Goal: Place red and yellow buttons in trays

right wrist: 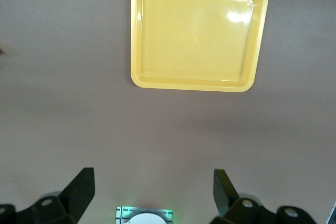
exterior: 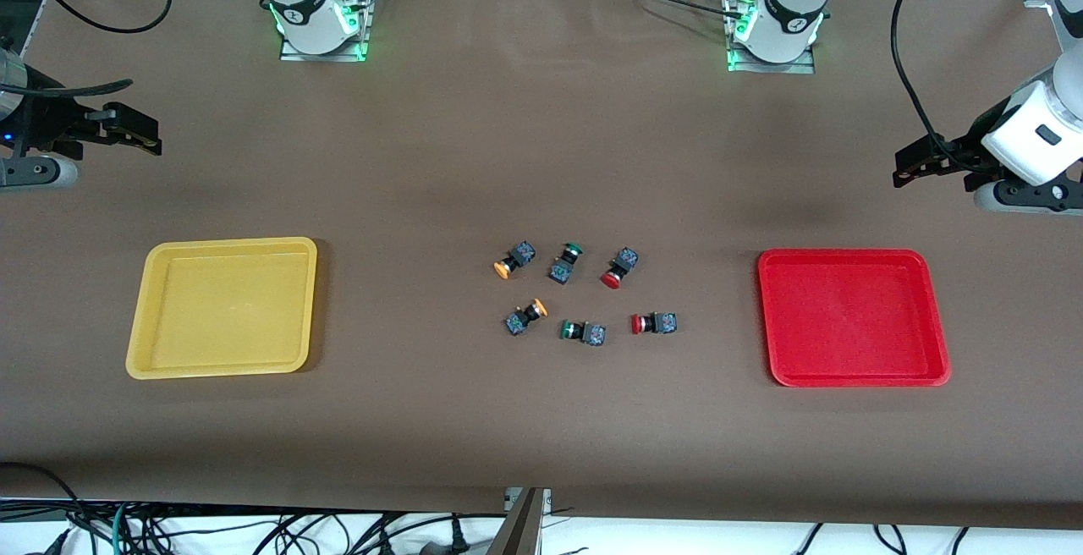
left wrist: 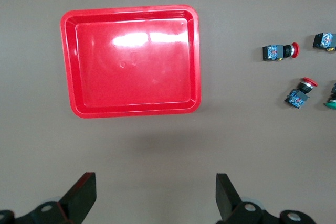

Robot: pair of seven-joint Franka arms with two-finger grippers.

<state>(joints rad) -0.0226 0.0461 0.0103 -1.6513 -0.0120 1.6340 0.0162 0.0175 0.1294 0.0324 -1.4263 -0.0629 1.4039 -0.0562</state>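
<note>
My left gripper [left wrist: 152,195] hangs with fingers spread wide, holding nothing, over bare table at the left arm's end, near the red tray [exterior: 853,377]. My right gripper [right wrist: 152,192] waits likewise spread and unloaded near the yellow tray [exterior: 222,368]. Between the trays lie 2 red buttons [exterior: 619,268] [exterior: 654,323], 2 yellow buttons [exterior: 514,259] [exterior: 525,316] and 2 green buttons [exterior: 565,262].

The left tool [left wrist: 155,198] hangs over the brown counter [left wrist: 236,140] with its fingers [left wrist: 81,195] spread wide, holding nothing. The red tray [left wrist: 68,66] lies flat with nothing in it. Well apart from it lie two red-capped buttons [left wrist: 280,51] [left wrist: 300,93] on their sides, with two more switches [left wrist: 324,41] cut by the edge.
</note>
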